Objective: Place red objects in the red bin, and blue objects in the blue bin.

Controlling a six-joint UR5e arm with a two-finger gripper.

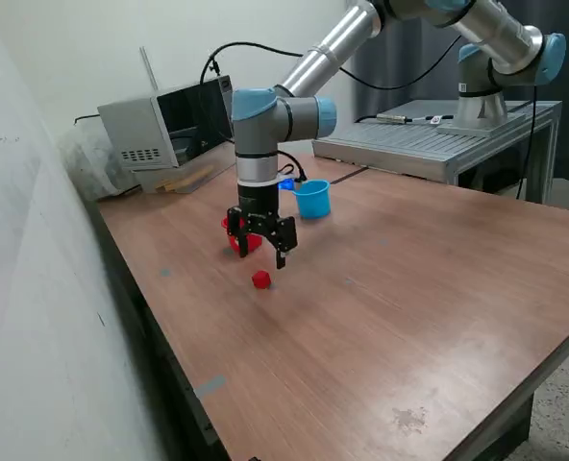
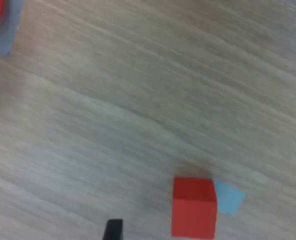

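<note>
Fingers (image 1: 282, 252) are spread apart on the gripper (image 1: 262, 248), holding nothing, hovering above the table (image 1: 409, 317). Blue cup (image 1: 312, 199) stands upright behind the arm, red cup (image 1: 244, 238) mostly hidden. Red cube (image 1: 259, 279) sits flat just below, no long axis really.

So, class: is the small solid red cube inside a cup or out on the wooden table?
Out. The small solid red cube sits on the bare wooden table, below the open gripper.

The gripper (image 1: 262, 248) hangs open above 1 red cube (image 1: 259, 279).
</note>
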